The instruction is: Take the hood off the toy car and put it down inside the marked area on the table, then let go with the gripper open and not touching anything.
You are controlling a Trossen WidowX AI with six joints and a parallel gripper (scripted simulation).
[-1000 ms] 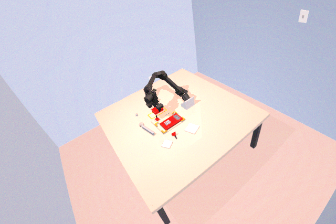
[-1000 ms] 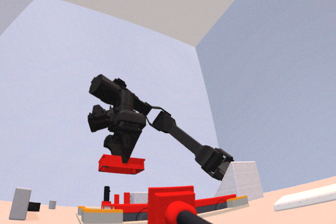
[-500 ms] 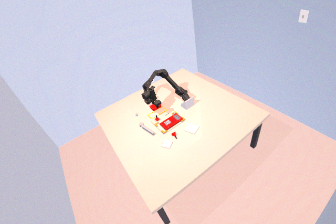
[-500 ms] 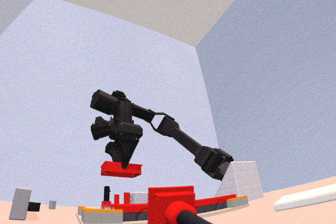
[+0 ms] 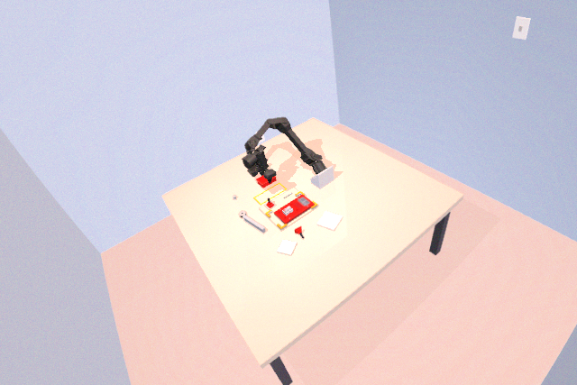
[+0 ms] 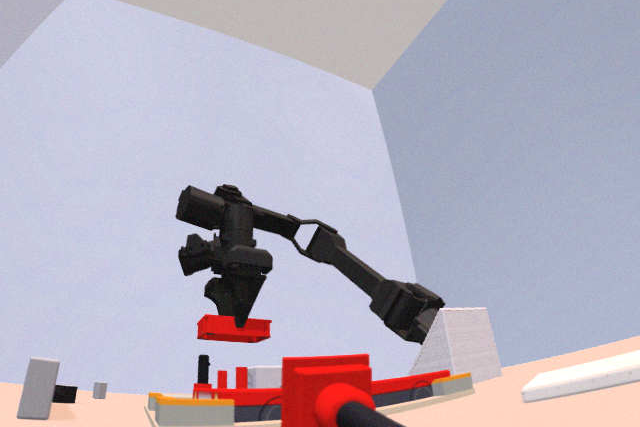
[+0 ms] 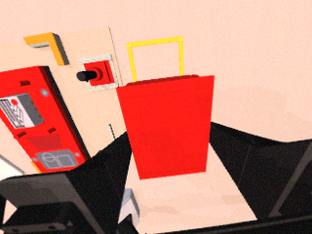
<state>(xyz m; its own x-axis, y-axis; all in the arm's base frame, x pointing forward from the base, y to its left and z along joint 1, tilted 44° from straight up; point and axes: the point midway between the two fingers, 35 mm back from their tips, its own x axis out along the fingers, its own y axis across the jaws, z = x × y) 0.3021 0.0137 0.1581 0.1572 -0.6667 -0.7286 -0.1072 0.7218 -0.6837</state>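
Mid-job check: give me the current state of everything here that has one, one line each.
hand: shut on the red hood, in the air.
red hood: off the car, held roughly level above the table, not yet set down.
toy car: on its board, hood removed, insides showing.
yellow marked area: nothing lying in it; the hood hangs near its edge.
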